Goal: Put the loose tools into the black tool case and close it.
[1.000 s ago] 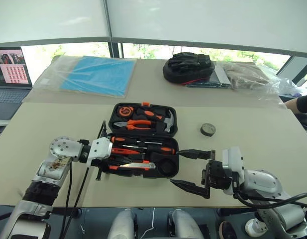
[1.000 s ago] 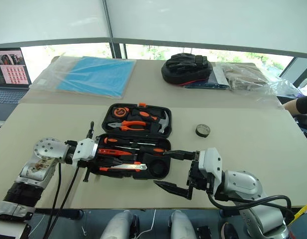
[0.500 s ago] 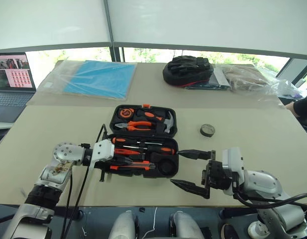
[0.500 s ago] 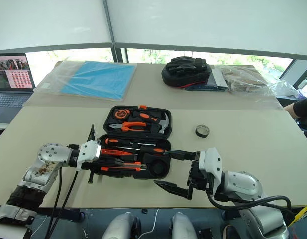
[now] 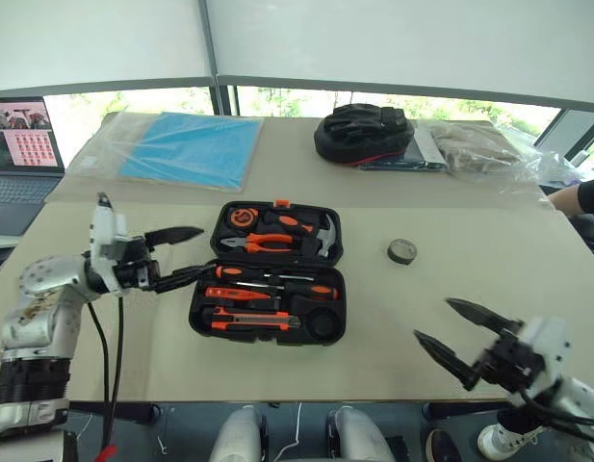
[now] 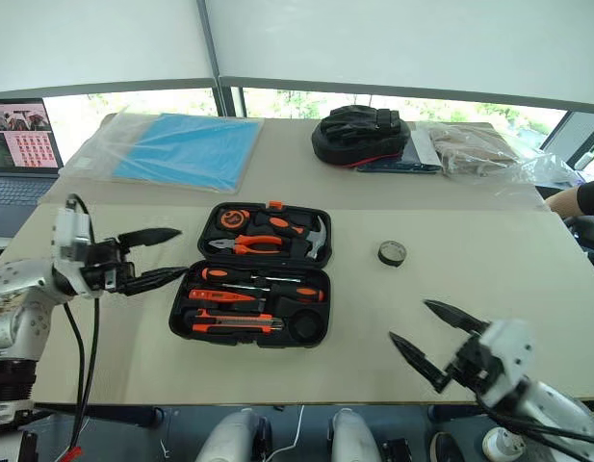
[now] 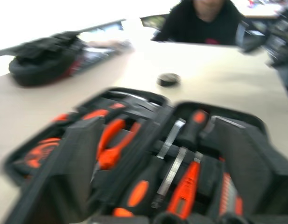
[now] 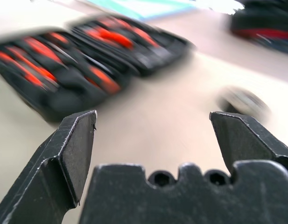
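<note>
Black plastic case [image 5: 270, 272] lies open mid-counter [image 5: 489, 289], tools seated; tape roll [image 5: 401, 251] sits apart to its right, light, rigid, best pinched across its rim; left gripper [image 5: 171, 256] and right gripper [image 5: 462, 334] hover, jaws apart, empty.

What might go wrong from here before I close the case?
1. The tape roll lies on the table outside the open black tool case; closing now would leave it behind.
2. The left gripper, open, hangs near the case's left edge and may knock it.
3. A badly seated screwdriver may block the lid.
</note>
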Controlling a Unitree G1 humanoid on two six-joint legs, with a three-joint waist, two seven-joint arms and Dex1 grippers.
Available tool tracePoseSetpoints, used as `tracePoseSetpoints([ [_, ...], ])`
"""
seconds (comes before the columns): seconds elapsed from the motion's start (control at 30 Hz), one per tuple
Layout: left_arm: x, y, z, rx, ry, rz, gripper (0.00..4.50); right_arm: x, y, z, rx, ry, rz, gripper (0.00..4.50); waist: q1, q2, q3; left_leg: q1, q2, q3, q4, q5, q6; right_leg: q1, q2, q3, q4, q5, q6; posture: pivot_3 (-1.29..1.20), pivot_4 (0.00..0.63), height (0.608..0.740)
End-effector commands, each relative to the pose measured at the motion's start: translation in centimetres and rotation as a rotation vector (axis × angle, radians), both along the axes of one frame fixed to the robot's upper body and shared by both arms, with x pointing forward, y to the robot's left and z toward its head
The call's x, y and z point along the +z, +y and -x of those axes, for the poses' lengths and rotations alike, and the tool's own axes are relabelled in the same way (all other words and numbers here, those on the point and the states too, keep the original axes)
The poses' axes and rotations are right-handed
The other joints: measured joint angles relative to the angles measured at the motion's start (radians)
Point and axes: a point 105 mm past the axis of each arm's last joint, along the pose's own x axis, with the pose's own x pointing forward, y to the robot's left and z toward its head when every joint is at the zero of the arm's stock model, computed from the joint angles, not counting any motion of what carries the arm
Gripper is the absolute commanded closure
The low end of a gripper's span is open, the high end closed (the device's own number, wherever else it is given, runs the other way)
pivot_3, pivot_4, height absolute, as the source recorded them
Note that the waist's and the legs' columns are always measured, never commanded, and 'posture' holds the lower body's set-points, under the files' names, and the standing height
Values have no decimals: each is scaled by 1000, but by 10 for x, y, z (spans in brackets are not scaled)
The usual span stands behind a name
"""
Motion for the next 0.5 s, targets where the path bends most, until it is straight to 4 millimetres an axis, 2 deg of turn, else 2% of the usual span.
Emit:
tracePoseSetpoints([
  [0.03,-10,-1,9,0,0,24,31,12,-11,-10,-29,-86,56,0,-12,1,0,2,0,2,0,0,0,0,0,2,0,0,0,0,150,740],
  [0.13,-9,-12,19,-80,18,28,31,23,-11,-39,4,-26,150,0,-22,1,1,3,1,3,-1,0,0,0,0,3,1,0,0,0,150,740],
  [0.3,-7,-24,25,-147,21,14,31,46,-5,-91,169,79,328,0,-18,-1,2,4,0,5,-1,2,0,-1,0,7,1,1,-3,0,150,740],
  [0.37,-10,-26,28,-157,27,-2,31,47,-8,-109,187,137,398,0,-18,-1,2,6,0,5,-4,2,0,1,1,6,0,2,-4,0,150,740],
  [0.5,-15,-18,34,-135,26,-18,31,41,-3,-154,206,260,498,0,-26,0,3,4,-1,7,-7,2,0,-3,1,7,0,2,-4,0,150,740],
])
